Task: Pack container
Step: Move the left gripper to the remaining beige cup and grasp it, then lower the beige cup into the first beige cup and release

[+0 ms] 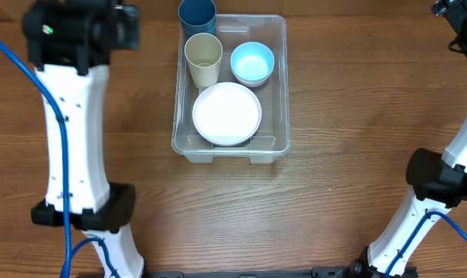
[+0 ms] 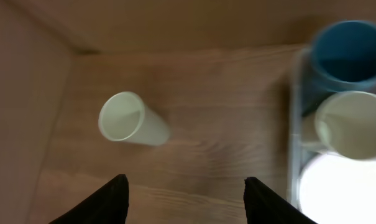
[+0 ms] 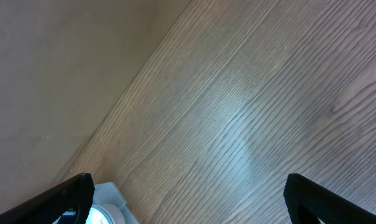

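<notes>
In the overhead view, the container (image 1: 282, 77) is seen in the middle of the desk (image 1: 333, 185). Four things are held in it. A white plate (image 1: 227, 113) is laid at the container's near end and a light blue bowl (image 1: 252, 62) at its far right. An upright cream cup (image 1: 204, 58) is placed just left of the bowl, and a dark blue cup (image 1: 197, 15) stands at the container's far left corner.

In the left wrist view, the left hand (image 2: 186, 200) is seen with its fingers spread and nothing between them. An upright cream cup (image 2: 130, 119) is seen on the desk, to the left of the container and well apart from its wall.

In the right wrist view, the right hand (image 3: 188, 199) is spread wide and nothing is gripped. Mostly the wood of the desk is seen between its fingers.
</notes>
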Robot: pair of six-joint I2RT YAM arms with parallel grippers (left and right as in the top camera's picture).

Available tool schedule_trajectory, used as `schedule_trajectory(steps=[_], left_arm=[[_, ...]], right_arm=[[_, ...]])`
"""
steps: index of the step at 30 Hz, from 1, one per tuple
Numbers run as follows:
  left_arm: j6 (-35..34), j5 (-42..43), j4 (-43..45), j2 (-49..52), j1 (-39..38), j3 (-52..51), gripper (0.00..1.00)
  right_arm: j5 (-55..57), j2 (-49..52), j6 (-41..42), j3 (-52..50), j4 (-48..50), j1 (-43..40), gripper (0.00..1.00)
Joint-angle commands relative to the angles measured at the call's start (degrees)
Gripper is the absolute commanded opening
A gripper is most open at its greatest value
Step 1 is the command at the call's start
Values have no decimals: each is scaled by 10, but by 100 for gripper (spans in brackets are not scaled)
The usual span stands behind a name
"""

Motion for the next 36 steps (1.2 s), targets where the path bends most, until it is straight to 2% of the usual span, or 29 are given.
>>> schedule_trajectory(steps=[1,5,8,10,12,13,14,15,17,18,22,24,28,30,33,36], left_arm=[[-36,31,5,45,79,-3,62],[-36,46,51,118,162,-3,79],[-35,122,66,188,208,-3,83],[-35,170,73,232,229,-3,76],[-31,214,76,261,243,-3,64],[-31,223,77,269,247,-3,55],[-31,223,78,273,247,-3,38],[-31,223,78,273,247,-3,25],[-32,229,79,273,246,-3,7],[-31,247,75,273,246,-3,4],[-31,320,20,258,244,14,4],[-12,317,-13,232,236,37,4],[2,317,-35,134,193,90,4],[40,317,-21,70,143,93,4],[111,309,-5,8,8,93,4],[119,260,-6,13,-82,90,4]], right_arm=[[1,-3,2,3,2,2,100],[1,-3,2,3,2,2,100],[1,-3,2,3,2,2,100],[1,-3,2,3,2,2,100],[1,-3,2,3,2,2,100],[1,-3,2,3,2,2,100],[1,-3,2,3,2,2,100],[1,-3,2,3,2,2,100],[1,-3,2,3,2,2,100],[1,-3,2,3,2,2,100],[1,-3,2,3,2,2,100],[1,-3,2,3,2,2,100],[1,-3,2,3,2,2,100],[1,-3,2,3,2,2,100],[1,-3,2,3,2,2,100],[1,-3,2,3,2,2,100]])
